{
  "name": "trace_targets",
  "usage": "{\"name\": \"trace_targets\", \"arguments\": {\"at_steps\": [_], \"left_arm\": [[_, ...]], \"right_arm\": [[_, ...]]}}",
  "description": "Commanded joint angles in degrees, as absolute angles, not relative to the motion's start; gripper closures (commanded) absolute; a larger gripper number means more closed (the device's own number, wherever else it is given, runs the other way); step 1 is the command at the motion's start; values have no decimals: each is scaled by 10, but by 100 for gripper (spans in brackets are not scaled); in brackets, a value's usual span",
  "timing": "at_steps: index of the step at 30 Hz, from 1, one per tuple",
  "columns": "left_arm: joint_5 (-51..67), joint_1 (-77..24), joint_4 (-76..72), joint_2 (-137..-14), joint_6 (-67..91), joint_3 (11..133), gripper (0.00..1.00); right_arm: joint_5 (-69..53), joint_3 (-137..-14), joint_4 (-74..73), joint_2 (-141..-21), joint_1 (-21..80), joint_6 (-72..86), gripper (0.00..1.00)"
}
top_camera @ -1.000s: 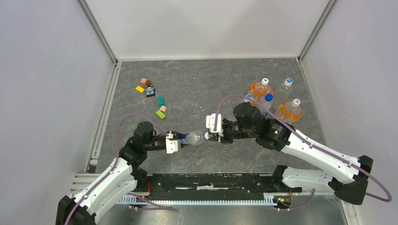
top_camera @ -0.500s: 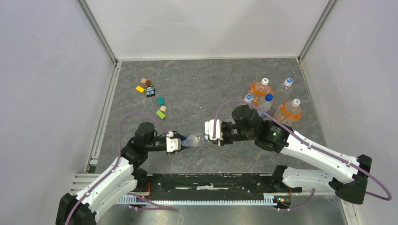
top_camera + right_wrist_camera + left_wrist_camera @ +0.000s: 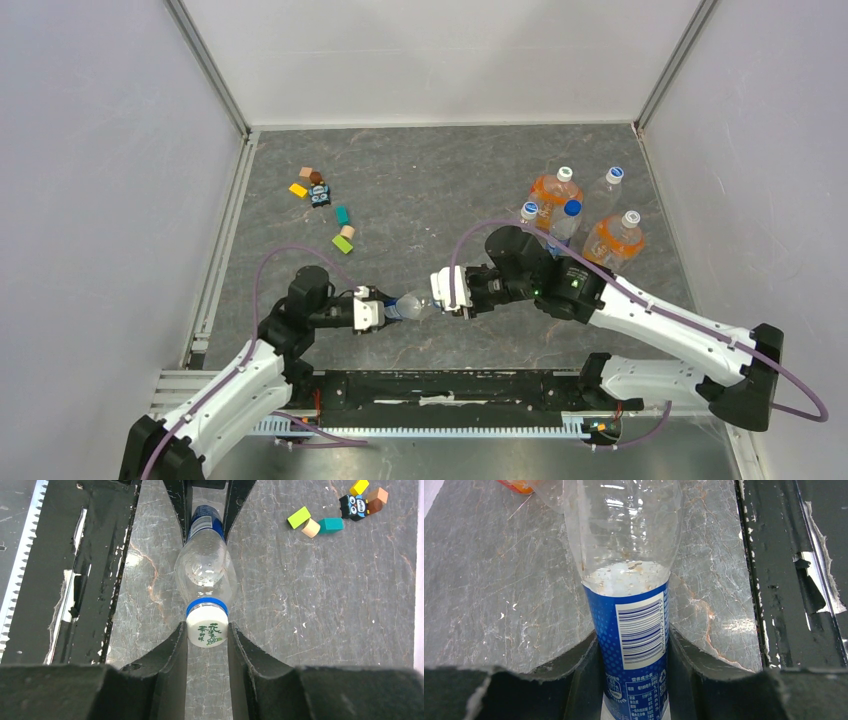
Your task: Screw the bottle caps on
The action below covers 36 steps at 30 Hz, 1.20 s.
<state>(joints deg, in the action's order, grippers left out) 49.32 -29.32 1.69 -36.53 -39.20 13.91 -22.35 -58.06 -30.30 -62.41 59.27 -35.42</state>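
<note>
Table (image 3: 420, 170): grey marbled slab | 10 o'clock: loose yellow block (image 3: 298, 190), teal block (image 3: 342, 214), green block (image 3: 343, 243), small figure (image 3: 320, 194) | 2 o'clock: standing close together, two orange bottles (image 3: 553, 190), clear bottle (image 3: 605, 190), blue-capped bottle (image 3: 570, 215).

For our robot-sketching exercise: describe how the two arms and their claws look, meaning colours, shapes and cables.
The left arm and right arm match: white shells on the long links, black housings at the joints. A thin purple cable loops alongside each. The left claw and right claw have blocky white bodies; the wrist views show two dark matte fingers with sloping inner faces.
</note>
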Motion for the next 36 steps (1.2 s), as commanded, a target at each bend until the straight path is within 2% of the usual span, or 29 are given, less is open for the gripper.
{"name": "trace_targets", "arguments": {"at_steps": [1, 12, 22, 29, 36], "left_arm": [[548, -299, -129, -333, -402, 151, 52], [504, -308, -195, -320, -382, 129, 52], [440, -312, -210, -352, -377, 168, 53], [398, -324, -275, -400, -334, 195, 53], [408, -340, -335, -458, -344, 201, 53]], "right_arm": [[-236, -592, -307, -651, 600, -341, 100], [-276, -561, -220, -634, 545, -212, 100], [-195, -569, -220, -674, 535, -71, 100], [-138, -529, -148, -658, 519, 31, 100], [-151, -500, -90, -637, 494, 103, 100]]}}
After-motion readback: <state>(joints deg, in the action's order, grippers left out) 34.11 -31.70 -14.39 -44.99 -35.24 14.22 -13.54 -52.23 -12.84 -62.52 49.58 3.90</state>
